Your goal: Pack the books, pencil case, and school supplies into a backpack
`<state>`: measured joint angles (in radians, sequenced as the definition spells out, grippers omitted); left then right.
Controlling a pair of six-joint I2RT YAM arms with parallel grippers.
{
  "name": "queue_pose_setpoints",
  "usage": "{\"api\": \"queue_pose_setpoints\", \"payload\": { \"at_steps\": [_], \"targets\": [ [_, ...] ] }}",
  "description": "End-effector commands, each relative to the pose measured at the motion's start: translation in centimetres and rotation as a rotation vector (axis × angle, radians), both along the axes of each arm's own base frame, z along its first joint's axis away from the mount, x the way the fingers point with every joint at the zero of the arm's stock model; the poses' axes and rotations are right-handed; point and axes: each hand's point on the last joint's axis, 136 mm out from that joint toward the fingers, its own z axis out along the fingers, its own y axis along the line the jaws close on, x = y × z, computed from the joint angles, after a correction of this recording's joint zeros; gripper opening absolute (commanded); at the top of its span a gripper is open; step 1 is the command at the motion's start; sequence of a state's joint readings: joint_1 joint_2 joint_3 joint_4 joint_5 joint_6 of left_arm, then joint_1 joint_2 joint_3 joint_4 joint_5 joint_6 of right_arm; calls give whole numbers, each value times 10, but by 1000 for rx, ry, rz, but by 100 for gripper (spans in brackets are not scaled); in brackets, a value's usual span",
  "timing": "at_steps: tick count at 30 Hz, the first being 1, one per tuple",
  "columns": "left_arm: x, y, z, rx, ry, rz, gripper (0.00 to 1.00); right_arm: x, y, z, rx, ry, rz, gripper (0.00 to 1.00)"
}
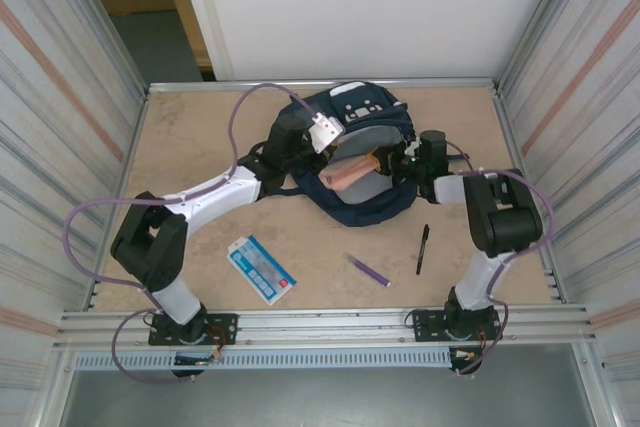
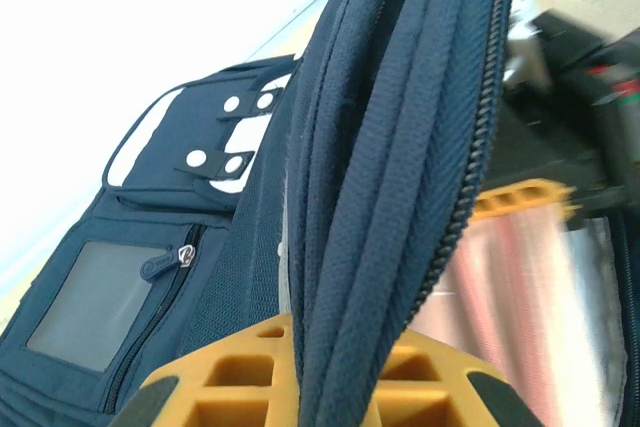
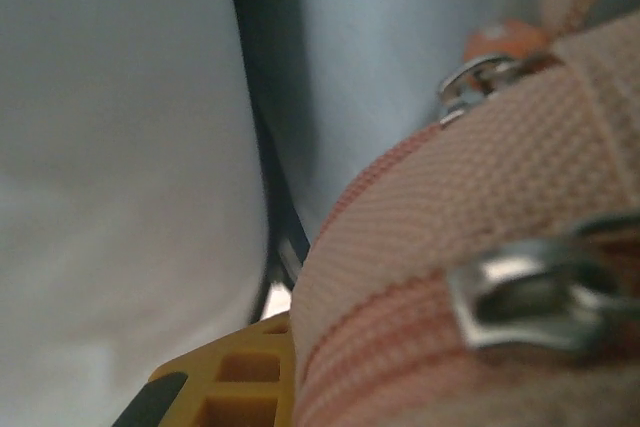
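Mid-insertion; left gripper (image 2: 340, 387) pinches backpack (image 1: 360, 105) rim open; right gripper (image 1: 398, 159) clamps pencil case (image 1: 345, 175) at the mouth; next likely needs a deeper push, then release.

The soft salmon-pink pouch (image 1: 345, 175) lies in the mouth of the large navy fabric backpack (image 1: 360, 107); before it, left to right: flat light-blue-and-white booklet (image 1: 261, 269), slim purple pen (image 1: 369, 270), slim black pen (image 1: 423, 248)

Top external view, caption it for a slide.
Left tool pinches the backpack rim, right tool holds the pencil case in its mouth; booklet, purple pen and black pen lie outside.
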<state>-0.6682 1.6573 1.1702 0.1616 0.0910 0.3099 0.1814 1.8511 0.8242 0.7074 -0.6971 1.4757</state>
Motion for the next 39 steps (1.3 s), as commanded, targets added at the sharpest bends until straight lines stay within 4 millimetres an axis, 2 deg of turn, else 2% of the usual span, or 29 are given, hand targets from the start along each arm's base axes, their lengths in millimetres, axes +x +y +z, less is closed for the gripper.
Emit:
{"api": "queue_pose_setpoints", "payload": {
  "at_steps": [1,6,7,9,14,18,21,25,28,29,32,33,36,39],
  "targets": [
    [-24,-16,107,-216,-223,-147,0,41,10,33,119,-150,-90,4],
    [-33,-12,110,-233,-239,-160,0,61,7,3,53,-113,-150,3],
    [-35,-12,109,-229,-241,-164,0,64,7,4,36,-122,-149,1],
    [-36,-8,106,-218,-241,-154,0,68,11,18,43,-163,-137,0],
    [-39,-5,104,-211,-240,-154,0,74,22,73,44,-322,-90,0],
    [-40,-6,105,-224,-238,-155,0,73,25,93,-24,-399,-61,0],
    [-42,-7,104,-219,-235,-171,0,72,24,76,-126,-407,-52,4],
    [-40,-6,101,-225,-227,-159,0,68,16,15,-215,-241,-60,9],
    [-40,-5,99,-221,-221,-152,0,49,7,-29,-236,-64,-88,12],
    [-39,-4,97,-220,-217,-143,0,41,8,-36,-228,-21,-77,13],
    [-37,-2,94,-213,-206,-129,0,11,12,-44,-280,80,-30,27],
    [-37,-3,92,-207,-201,-129,0,4,13,-42,-307,89,-20,29],
    [-37,-3,87,-201,-194,-132,0,-11,10,-40,-334,118,-6,29],
    [-37,-5,86,-220,-183,-135,0,-14,3,-41,-339,133,-17,30]
  ]
}}
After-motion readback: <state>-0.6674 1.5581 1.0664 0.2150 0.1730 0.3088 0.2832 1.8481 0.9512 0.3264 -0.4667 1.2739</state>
